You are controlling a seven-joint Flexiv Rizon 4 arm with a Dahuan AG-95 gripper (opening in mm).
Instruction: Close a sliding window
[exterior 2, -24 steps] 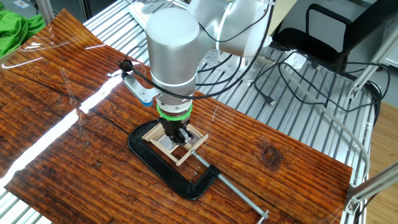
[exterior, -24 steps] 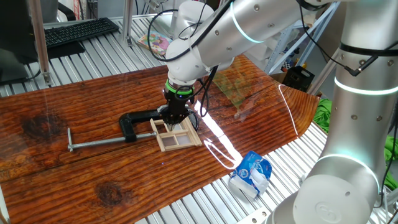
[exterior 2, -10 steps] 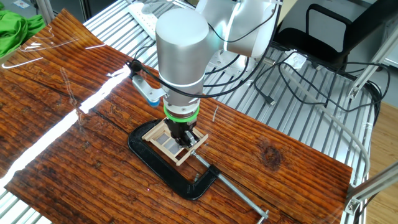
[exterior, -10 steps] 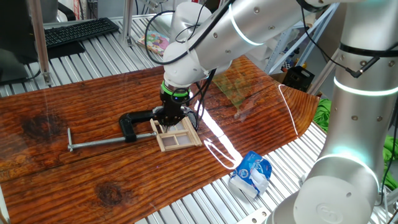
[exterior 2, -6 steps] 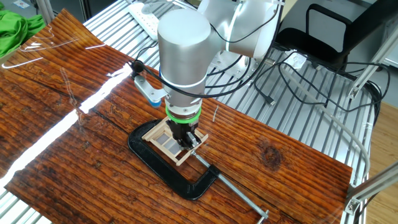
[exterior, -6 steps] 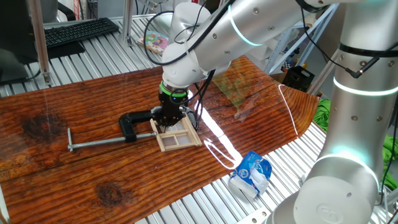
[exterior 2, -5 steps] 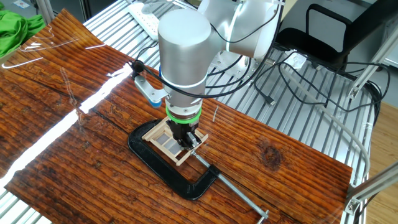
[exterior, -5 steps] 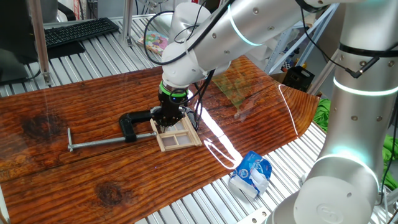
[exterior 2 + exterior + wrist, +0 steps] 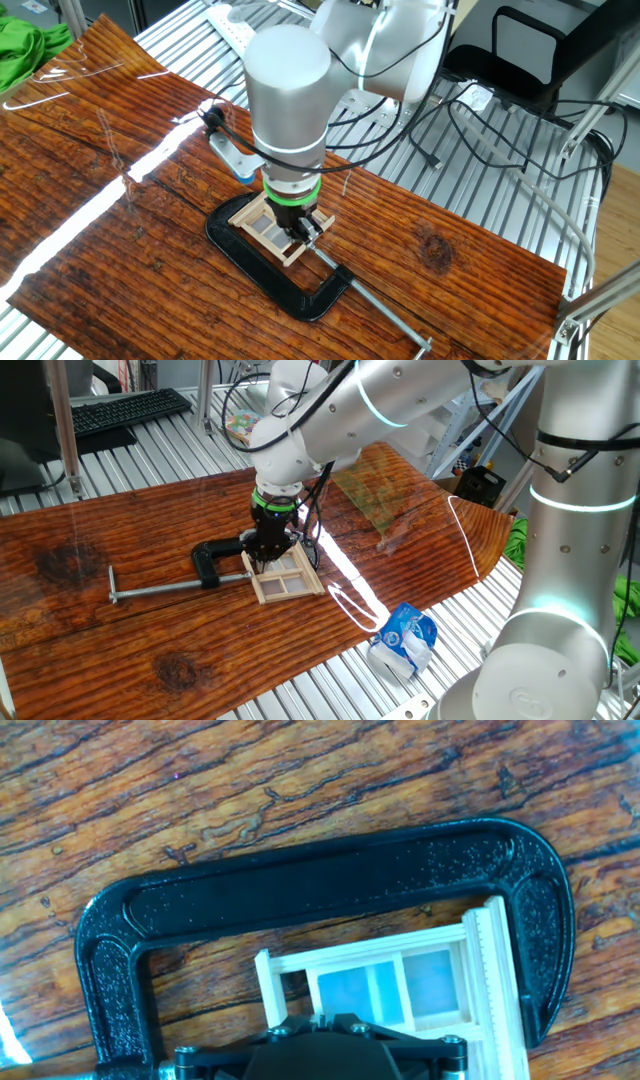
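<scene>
The black two-finger gripper presses down on the small light-wood sliding window near the middle of one fixed view, and its own body hides the fingertips, so how wide they stand cannot be told. In the hand view the gripper housing fills the bottom edge and cuts off the window's lower half. That view shows the bluish panes. The black metal C-clamp curves around the frame; its long screw shows best in the fixed views.
</scene>
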